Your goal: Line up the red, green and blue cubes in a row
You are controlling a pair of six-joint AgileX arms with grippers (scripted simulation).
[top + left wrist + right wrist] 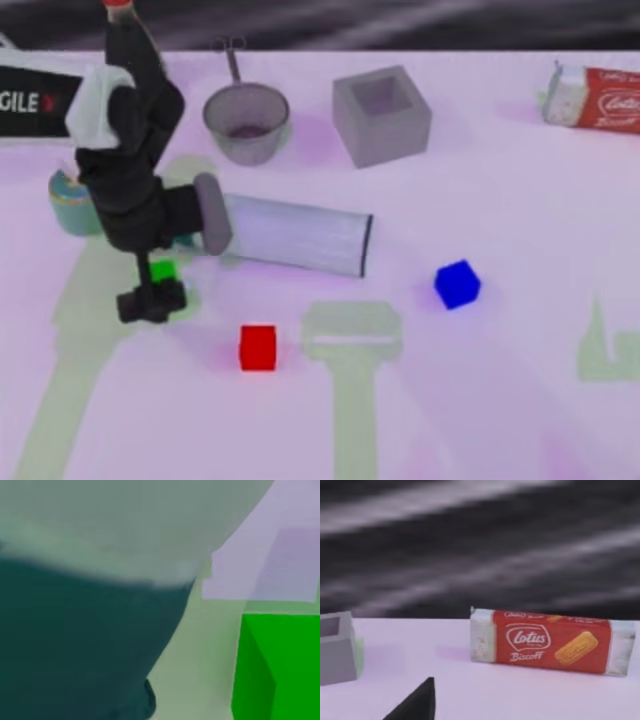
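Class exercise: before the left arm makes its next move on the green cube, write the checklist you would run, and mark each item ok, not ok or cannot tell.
1. Left gripper over the green cube: ok.
2. Gripper closed on the cube: cannot tell.
3. Red cube lying free: ok.
4. Blue cube lying free: ok.
5. Three cubes in a row: not ok.
6. Right arm out of the way: ok, absent from the top view.

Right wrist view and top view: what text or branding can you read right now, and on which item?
"Lotus" on the red biscuit packet.
"Biscoff" below it on the same packet.
"GILE", cut off by the picture's edge, on the black link of the left arm in the top view.
The packet's print in the top view is too blurred to read.
The cubes carry no text.
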